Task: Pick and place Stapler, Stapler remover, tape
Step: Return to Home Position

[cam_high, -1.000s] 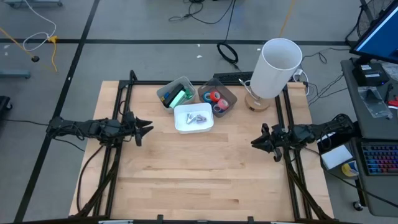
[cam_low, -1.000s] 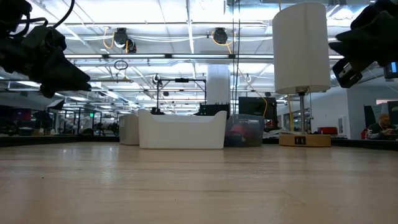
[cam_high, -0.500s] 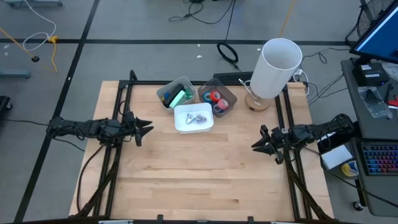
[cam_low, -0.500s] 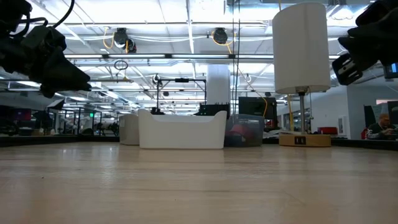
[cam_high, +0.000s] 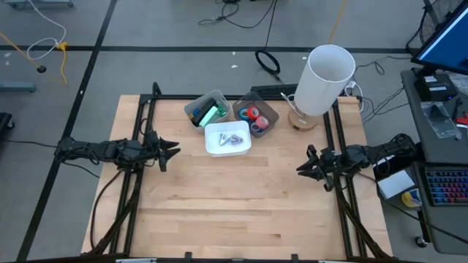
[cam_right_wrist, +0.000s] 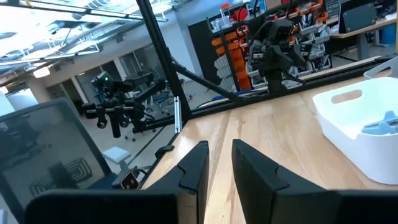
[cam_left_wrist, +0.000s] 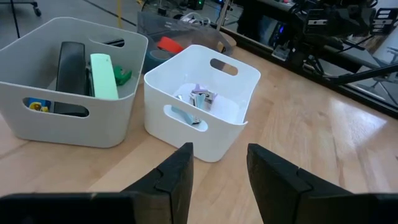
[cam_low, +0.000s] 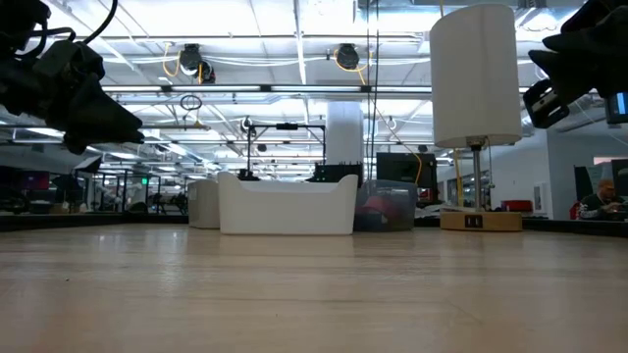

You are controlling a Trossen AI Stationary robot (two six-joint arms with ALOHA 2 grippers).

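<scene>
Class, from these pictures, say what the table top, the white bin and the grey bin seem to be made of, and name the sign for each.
The table top looks like wood, pale and matt, with joined strips and grain showing. The white bin is probably moulded plastic: smooth, with a slight sheen, rounded corners and cut-out handles. The grey bin is likely the same plastic, but matt.

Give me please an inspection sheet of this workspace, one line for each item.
Surface: wooden table, three bins grouped at its far middle.
Job's things: staplers in the gray bin; staple removers in the white bin; tape in the dark bin.
Clutter: lamp at the far right corner.
Tools: left tool and right tool open, empty, at the table's side edges.
Cables: coiled cable on the floor beyond the table.
Surroundings: keyboard and monitor to the right.
</scene>
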